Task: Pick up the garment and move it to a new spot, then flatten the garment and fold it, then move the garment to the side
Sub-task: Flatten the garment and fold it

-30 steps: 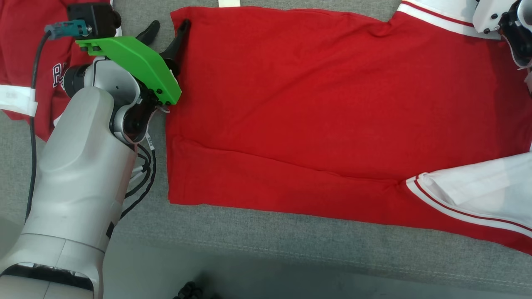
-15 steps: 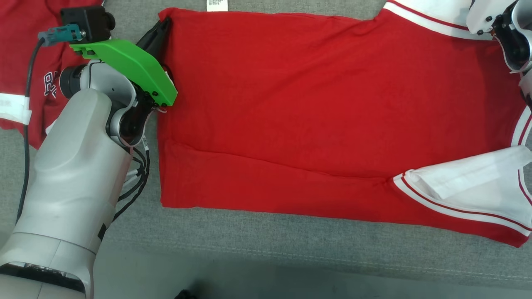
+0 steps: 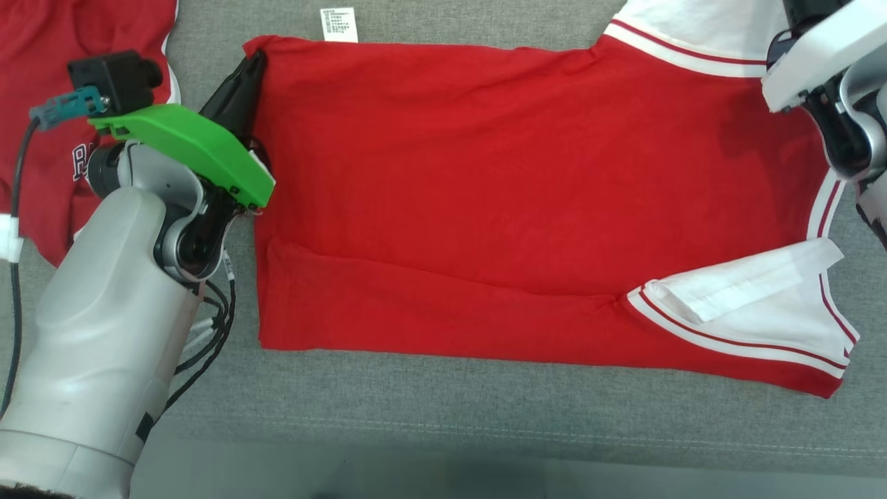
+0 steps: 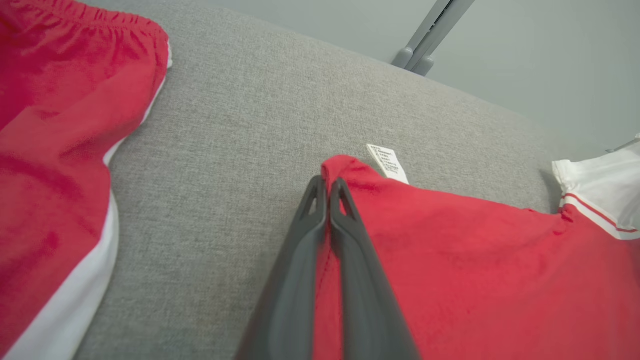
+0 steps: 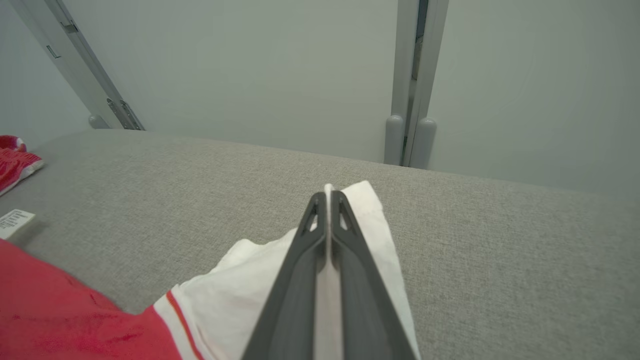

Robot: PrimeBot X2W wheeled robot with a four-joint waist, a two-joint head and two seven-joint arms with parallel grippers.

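Grey cushion (image 3: 443, 416) | left claw (image 4: 328, 190) just pinched shirt (image 3: 485, 173) corner, 10 o'clock | right claw (image 5: 329, 197) just pinched sleeve (image 5: 372, 235), 2 o'clock | ready to lift

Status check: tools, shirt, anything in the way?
Left tool shut on shirt hem corner. Right tool shut on white sleeve. Shirt spread on grey cushion. Second red garment lies left, apart.

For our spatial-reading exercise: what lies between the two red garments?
Bare grey upholstery, seen in the left wrist view; the left claw grips the shirt at its corner.
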